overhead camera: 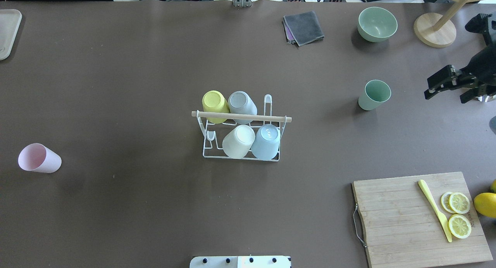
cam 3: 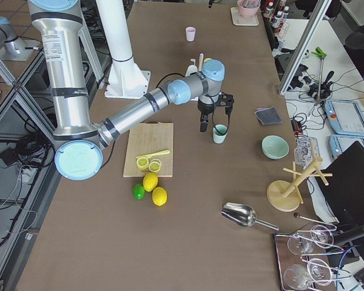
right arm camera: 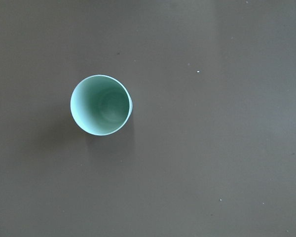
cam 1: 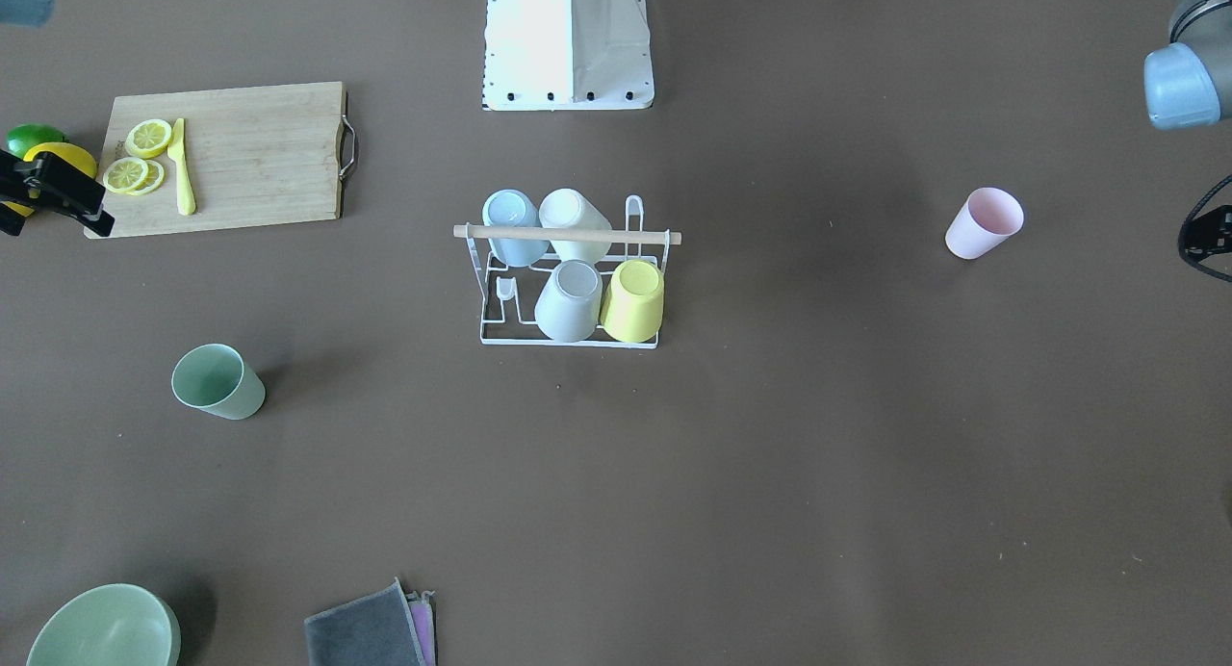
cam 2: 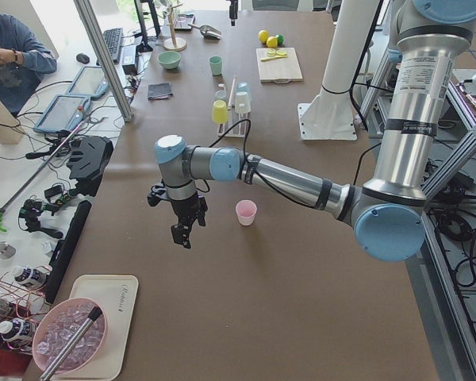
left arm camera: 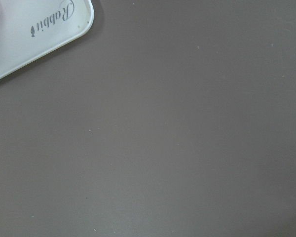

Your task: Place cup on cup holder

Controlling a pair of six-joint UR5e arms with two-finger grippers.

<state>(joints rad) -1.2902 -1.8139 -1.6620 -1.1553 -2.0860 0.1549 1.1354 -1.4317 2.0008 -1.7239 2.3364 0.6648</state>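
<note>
The white wire cup holder [cam 1: 568, 341] with a wooden dowel handle stands mid-table, also in the overhead view [overhead camera: 240, 157]. It holds a yellow, a grey, a white and a blue cup upside down. A green cup [overhead camera: 374, 94] stands upright and alone, seen from above in the right wrist view [right arm camera: 99, 104]. A pink cup [overhead camera: 38, 158] stands far toward my left side. My right gripper [overhead camera: 444, 97] hovers open and empty beside the green cup, apart from it. My left gripper [cam 2: 182, 232] hangs above bare table beyond the pink cup; it is open.
A wooden cutting board [overhead camera: 407, 221] with lemon slices and a yellow knife lies near my right side, with whole lemons beside it. A green bowl [overhead camera: 377, 24], a grey cloth [overhead camera: 304, 27] and a wooden stand [overhead camera: 434, 30] sit at the far edge. A white tray [left arm camera: 34, 34] lies at the left end.
</note>
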